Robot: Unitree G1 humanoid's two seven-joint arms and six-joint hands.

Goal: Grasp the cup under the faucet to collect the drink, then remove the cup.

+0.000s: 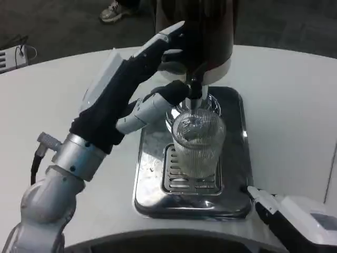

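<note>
A clear ribbed cup (pixel 197 150) stands upright on the grille of a shiny metal drip tray (pixel 150 174), directly under the faucet (pixel 195 87) of a dark drink dispenser (pixel 202 31). My left hand (pixel 131 89) reaches in from the left at faucet height. Its long fingers (pixel 166 37) lie stretched against the dispenser's front, above a black tap handle (pixel 174 66). The thumb (pixel 163 97) points at the faucet, just above the cup's rim. It holds nothing. My right hand (pixel 295 219) lies low at the tray's front right corner, mostly cut off by the picture's edge.
The white table (pixel 295 116) spreads out to the right of the tray and behind it. A person's shoe (pixel 113 10) shows on the dark floor beyond the table. A white box (pixel 10 55) lies at the far left.
</note>
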